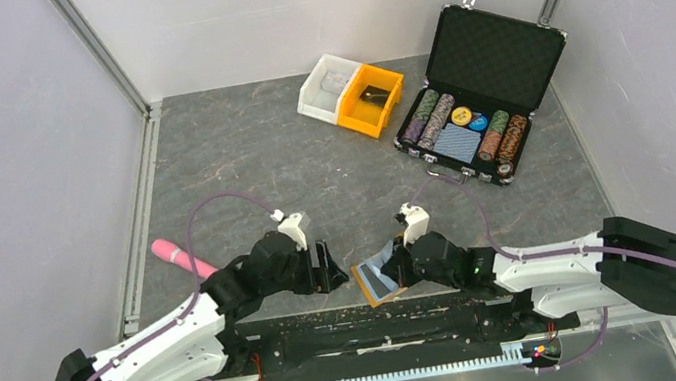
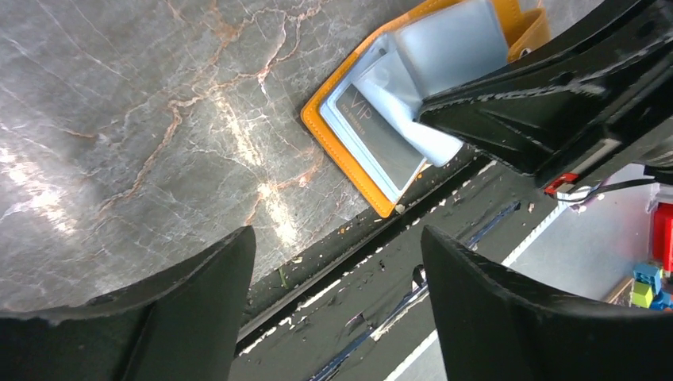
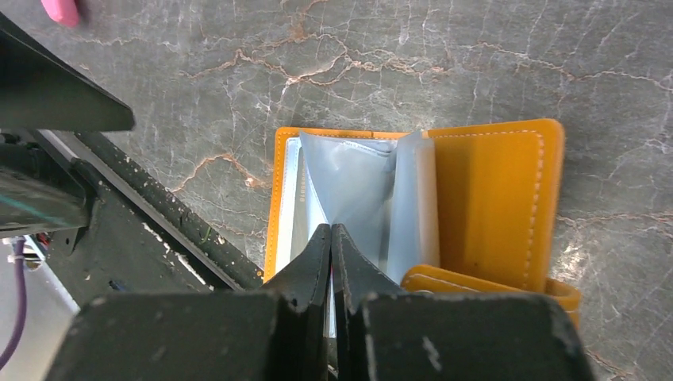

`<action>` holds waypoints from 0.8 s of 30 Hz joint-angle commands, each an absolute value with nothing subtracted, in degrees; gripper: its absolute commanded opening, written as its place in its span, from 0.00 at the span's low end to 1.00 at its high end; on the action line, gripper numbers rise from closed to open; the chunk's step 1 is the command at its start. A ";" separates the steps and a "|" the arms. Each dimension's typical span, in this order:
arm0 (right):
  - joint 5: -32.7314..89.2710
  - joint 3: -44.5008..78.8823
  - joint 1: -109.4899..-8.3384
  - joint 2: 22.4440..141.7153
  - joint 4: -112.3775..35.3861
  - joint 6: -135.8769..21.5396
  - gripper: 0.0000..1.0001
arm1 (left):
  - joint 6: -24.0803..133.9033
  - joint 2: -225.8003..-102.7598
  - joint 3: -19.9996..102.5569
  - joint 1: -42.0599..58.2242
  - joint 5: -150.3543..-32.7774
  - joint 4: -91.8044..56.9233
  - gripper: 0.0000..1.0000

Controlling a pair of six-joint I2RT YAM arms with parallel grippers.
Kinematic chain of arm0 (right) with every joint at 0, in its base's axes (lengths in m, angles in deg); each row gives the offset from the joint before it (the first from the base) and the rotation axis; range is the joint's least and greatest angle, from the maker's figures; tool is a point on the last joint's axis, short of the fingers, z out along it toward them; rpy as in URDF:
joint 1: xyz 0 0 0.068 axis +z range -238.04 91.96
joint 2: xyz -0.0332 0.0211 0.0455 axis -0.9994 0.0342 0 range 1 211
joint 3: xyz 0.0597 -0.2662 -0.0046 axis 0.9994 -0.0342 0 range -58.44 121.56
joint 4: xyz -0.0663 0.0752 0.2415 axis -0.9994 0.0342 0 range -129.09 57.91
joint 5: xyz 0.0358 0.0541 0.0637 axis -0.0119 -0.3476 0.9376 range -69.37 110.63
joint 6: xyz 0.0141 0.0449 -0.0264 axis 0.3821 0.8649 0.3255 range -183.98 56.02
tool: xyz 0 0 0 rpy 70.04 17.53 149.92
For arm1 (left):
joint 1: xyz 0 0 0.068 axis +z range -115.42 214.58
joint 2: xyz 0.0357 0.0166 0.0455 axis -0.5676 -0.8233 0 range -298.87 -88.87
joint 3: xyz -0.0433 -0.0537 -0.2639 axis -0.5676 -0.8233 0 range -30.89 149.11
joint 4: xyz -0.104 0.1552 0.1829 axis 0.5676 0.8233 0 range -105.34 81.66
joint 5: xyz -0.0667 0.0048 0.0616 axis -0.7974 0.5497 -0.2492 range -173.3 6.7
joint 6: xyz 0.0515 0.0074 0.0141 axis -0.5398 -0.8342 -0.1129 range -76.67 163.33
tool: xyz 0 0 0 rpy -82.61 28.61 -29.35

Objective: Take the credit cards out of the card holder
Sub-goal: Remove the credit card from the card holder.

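The card holder (image 1: 369,285) lies open at the table's near edge, orange-tan outside with light blue sleeves (image 3: 357,182) inside. My right gripper (image 3: 331,230) is shut, pinching one light blue sleeve and lifting it off the stack. In the left wrist view a dark card marked VIP (image 2: 373,135) shows through a sleeve of the card holder (image 2: 349,171). My left gripper (image 2: 337,234) stands open just left of the holder, over the table's front edge, with nothing between its fingers. From above, the left gripper (image 1: 336,270) and right gripper (image 1: 396,268) face each other across the holder.
A pink object (image 1: 180,257) lies behind the left arm. At the back stand a white bin (image 1: 327,86), an orange bin (image 1: 369,100) and an open black chip case (image 1: 482,98). A black rail (image 2: 381,270) runs along the table's near edge.
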State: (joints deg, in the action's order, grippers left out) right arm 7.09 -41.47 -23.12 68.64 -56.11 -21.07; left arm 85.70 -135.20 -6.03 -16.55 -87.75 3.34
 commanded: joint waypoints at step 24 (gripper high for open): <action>15.50 -51.77 -28.93 60.46 -72.89 -14.59 0.00 | 86.40 -164.28 0.51 -19.69 -98.49 -19.20 0.19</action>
State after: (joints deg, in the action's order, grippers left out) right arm 13.65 -51.61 -28.40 60.96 -67.95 -15.34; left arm 87.01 -161.71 -2.62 -18.85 -96.60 -14.23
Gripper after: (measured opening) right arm 0.004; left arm 0.203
